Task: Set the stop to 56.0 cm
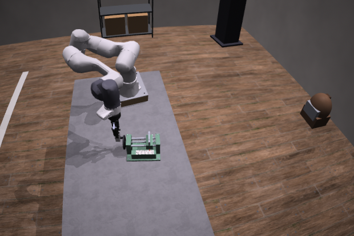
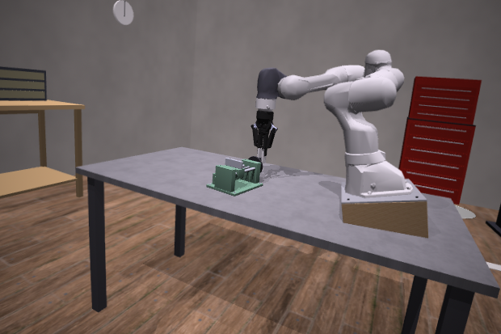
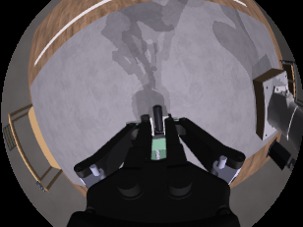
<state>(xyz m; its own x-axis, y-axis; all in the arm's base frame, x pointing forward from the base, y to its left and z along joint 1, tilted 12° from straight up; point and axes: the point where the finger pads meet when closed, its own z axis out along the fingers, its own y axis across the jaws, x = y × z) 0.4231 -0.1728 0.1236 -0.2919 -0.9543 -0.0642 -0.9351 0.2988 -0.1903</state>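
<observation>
Gripper (image 1: pixel 117 139) (image 2: pixel 260 154) (image 3: pixel 157 112) narrow, pinching the handwheel's dark handle (image 3: pixel 157 116), right at the green frame's wheel end! The handwheel (image 1: pixel 124 142) (image 2: pixel 254 160) sits just outside that green frame (image 1: pixel 128 146) (image 2: pixel 225 178) (image 3: pixel 158 144), while the stop (image 1: pixel 149 138) (image 2: pixel 233 162) stands upright inside it, nearer the end opposite the wheel; its scale (image 1: pixel 144 152) is too small to read.

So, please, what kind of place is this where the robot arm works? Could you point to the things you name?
Probably a workshop or a robotics lab: a red tool cabinet (image 2: pixel 439 139) stands behind the table (image 2: pixel 162 183), a shelf rack (image 1: pixel 125 9) holds blue bins and boxes, and a wooden workbench (image 2: pixel 40 104) stands to one side.
</observation>
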